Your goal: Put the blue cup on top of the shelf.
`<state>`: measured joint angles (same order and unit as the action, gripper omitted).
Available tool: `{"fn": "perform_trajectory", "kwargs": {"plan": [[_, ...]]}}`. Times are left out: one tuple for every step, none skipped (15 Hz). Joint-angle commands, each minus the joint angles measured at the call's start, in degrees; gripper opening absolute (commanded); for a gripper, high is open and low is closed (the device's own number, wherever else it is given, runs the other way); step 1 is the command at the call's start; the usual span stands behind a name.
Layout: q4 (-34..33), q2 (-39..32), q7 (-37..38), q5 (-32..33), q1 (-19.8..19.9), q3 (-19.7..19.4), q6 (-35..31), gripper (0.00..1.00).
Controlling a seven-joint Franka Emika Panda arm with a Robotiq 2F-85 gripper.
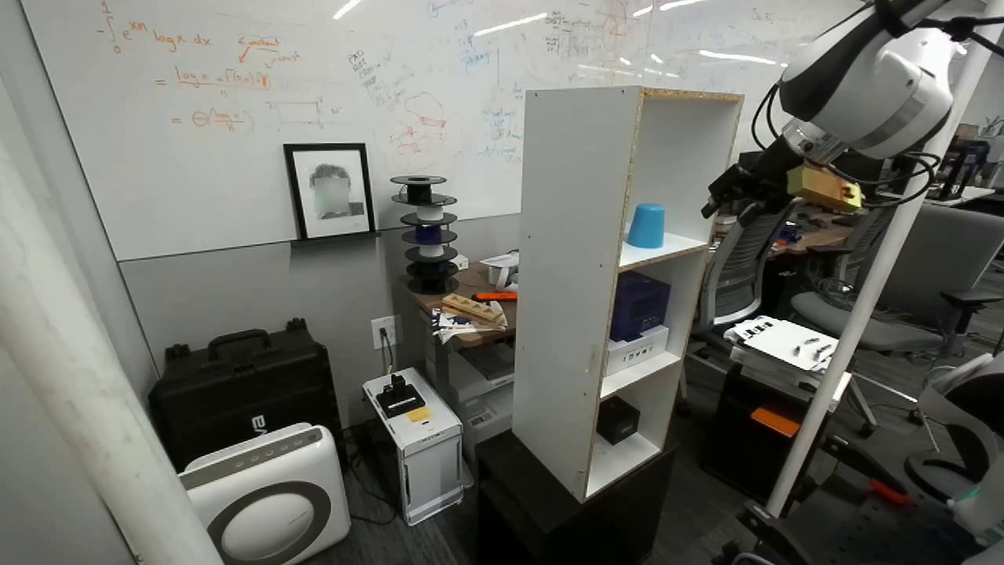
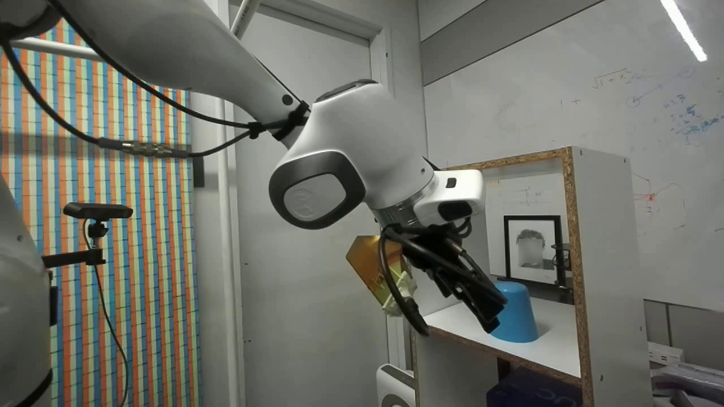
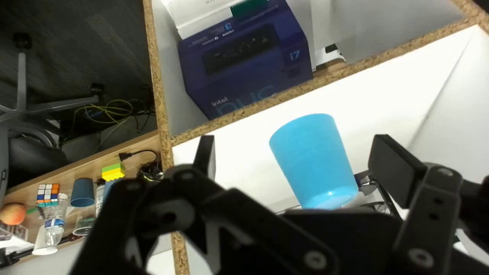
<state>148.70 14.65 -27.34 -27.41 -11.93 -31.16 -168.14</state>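
The small sky-blue cup stands upside down, wide rim down, on the floor of the top compartment of the white shelf. It also shows in an exterior view, partly behind a finger, and in the wrist view. My gripper is outside the shelf's open front, pointing toward that compartment. In the wrist view my gripper is open and empty. Its fingers appear on either side of the cup, apart from it. The shelf's flat top lies above the cup's compartment.
A dark blue-purple box sits on a white box in the middle compartment. A black box is in the bottom one. The shelf stands on a black base. A white pole rises near the arm. Chairs stand behind.
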Motion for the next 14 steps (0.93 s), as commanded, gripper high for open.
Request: {"fn": "perform_trajectory", "kwargs": {"plan": [[-7.2, -5.3, -3.9, -9.4, -7.5, -4.5, -1.1, 1.0], [-8.9, -6.5, -4.9, -11.9, -9.1, -5.4, -0.7, 1.0], [-10.8, -8.0, -5.6, -14.1, -10.3, -6.2, 0.4, 1.0], [-12.3, -9.5, -6.8, -16.3, -11.3, -6.9, 0.4, 1.0], [-13.9, -11.3, -7.9, -18.5, -12.2, -7.4, 0.7, 1.0], [-15.1, -12.7, -9.2, -20.9, -12.8, -7.9, 1.1, 1.0], [-16.3, -14.4, -10.5, -23.4, -13.2, -8.1, 1.7, 1.0], [-17.5, -15.9, -11.7, -25.7, -13.2, -8.1, 2.3, 1.0], [-18.6, -17.6, -13.1, -28.1, -12.9, -7.8, 3.0, 1.0], [-19.8, -19.3, -14.5, -30.5, -12.5, -7.4, 3.8, 1.0], [-21.0, -21.0, -15.9, -32.8, -12.0, -6.9, 4.6, 1.0], [-22.2, -22.6, -17.3, -35.1, -11.5, -6.5, 5.4, 1.0], [-23.4, -24.1, -18.7, -37.6, -11.1, -6.1, 6.0, 1.0], [-24.6, -25.7, -19.8, -39.5, -10.6, -5.7, 6.8, 1.0]]}}
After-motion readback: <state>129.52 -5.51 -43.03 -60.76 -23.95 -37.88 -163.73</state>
